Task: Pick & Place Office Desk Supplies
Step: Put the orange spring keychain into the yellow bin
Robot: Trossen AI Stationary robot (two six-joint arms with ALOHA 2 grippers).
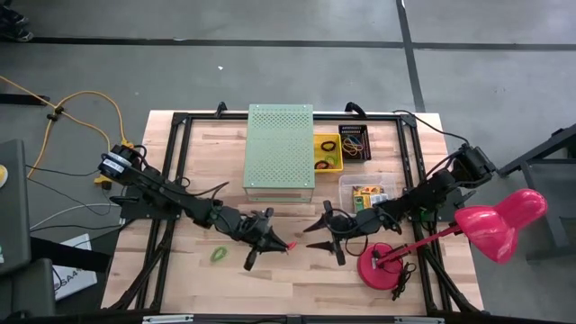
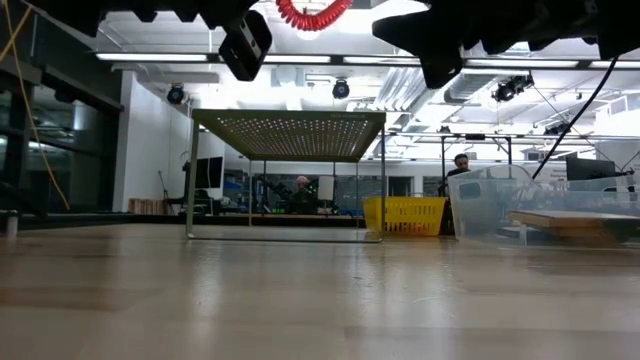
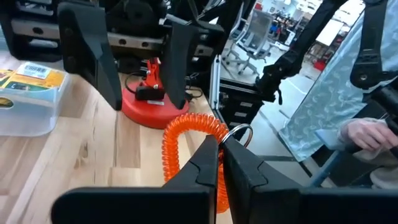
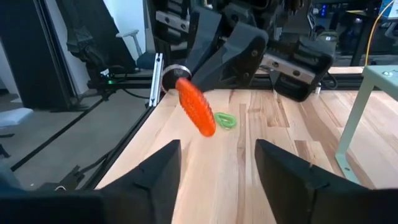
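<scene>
My left gripper (image 1: 275,241) hovers level over the table's middle, shut on an orange spiral coil band (image 3: 186,134) with a metal ring (image 3: 239,134). My right gripper (image 1: 312,236) faces it from the right, open, and its two fingers stand just short of the coil's free end (image 4: 202,121) without touching it. A green band (image 1: 218,254) lies flat on the wood to the left. Two flat crayon boxes lie in a clear tub (image 1: 369,193). More bands lie in a yellow tray (image 1: 327,151) and a black tray (image 1: 354,142). My left gripper pinches one end of the orange coil (image 3: 208,146) between its two fingertips, close to the metal ring. The fingers come level from the table's left. The coil sticks out past the fingertips toward my right gripper, sagging a little, lifted clear of the table.
The large pale-green perforated box (image 1: 280,148) stands at the far middle on legs. The pink lamp (image 1: 499,220) with its red base (image 1: 385,265) crowds the near right. A black frame (image 1: 175,144) rims the table. Bare wood lies along the near edge. A person's hand (image 3: 364,134) shows beyond the table.
</scene>
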